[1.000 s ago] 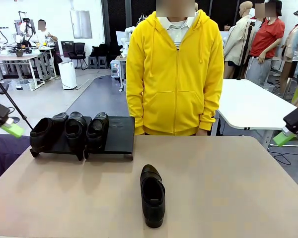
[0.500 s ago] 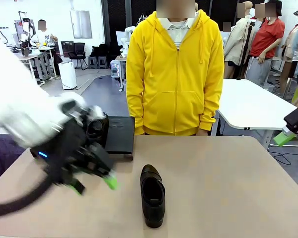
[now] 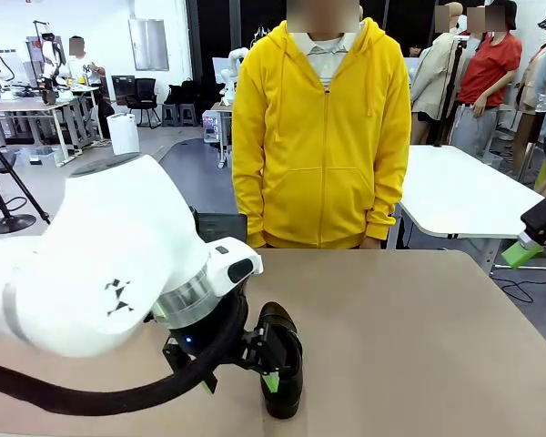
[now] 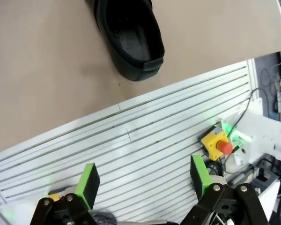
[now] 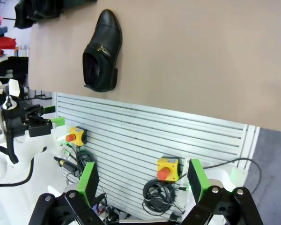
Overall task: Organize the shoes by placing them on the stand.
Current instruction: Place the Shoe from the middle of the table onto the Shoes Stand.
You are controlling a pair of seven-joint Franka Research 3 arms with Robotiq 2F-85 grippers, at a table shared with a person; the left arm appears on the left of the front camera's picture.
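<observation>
The left arm (image 3: 109, 264) has swung in from the edge of the desk (image 3: 419, 337) within the last second and now hangs low over its near part, its white body covering most of the stand (image 3: 220, 225), of which only a dark corner peeks out above the wrist. A second ago that stand carried three shoes with one slot free; the fourth shoe (image 3: 282, 360) lies where it lay then, alone on the desk in front of the person (image 3: 320, 127), toe toward the person and heel toward the robot.

The left gripper (image 3: 239, 375) has arrived just beside that loose shoe, on its left flank, and one green pad shows in front of the upper near the heel. In the left wrist view the jaws stand fully apart with nothing between them, and the shoe sits up at the top of the picture, beyond the fingertips, so the gripper is not yet lined up around it. The arm reads as mid-approach for a pick, with the grasp itself yet to come.

The right gripper (image 5: 141, 180) stays back off the desk edge, jaws likewise wide and empty; from its camera the shoe lies toward the left of the view, near the front rim.

For the task, one shoe remains to place, and the open slot on the stand looks like its destination.
</observation>
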